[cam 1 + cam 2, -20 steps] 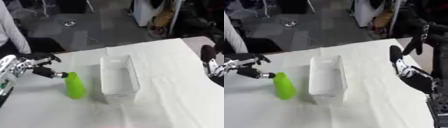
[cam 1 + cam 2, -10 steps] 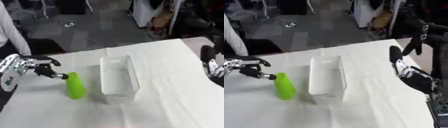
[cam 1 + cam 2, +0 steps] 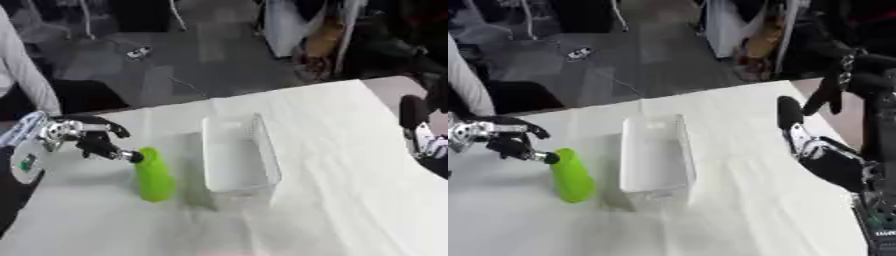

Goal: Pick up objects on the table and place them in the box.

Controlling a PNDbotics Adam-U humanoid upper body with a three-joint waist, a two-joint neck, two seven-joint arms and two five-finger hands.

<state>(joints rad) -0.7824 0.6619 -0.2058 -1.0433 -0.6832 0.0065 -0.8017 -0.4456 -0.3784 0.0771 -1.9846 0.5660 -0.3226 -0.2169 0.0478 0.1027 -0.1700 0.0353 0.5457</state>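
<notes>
Currently your left robot hand touches only the green bottle's top; it isn't holding the bottle.

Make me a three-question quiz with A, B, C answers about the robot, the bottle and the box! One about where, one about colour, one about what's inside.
1. Where is the bottle?
A. Inside the box
B. On the table, to the left of the box
C. On the floor

2. What colour is the bottle?
A. Green
B. Red
C. Blue

3. What is in the box right now?
A. The bottle
B. A ball
C. Nothing that shows

Answers:
1 B: the bottle lies on the white table beside the box, with the left hand at its top end.
2 A: it is bright green.
3 C: only the box's white bottom shows. The right hand is over by the table's right edge.
</notes>
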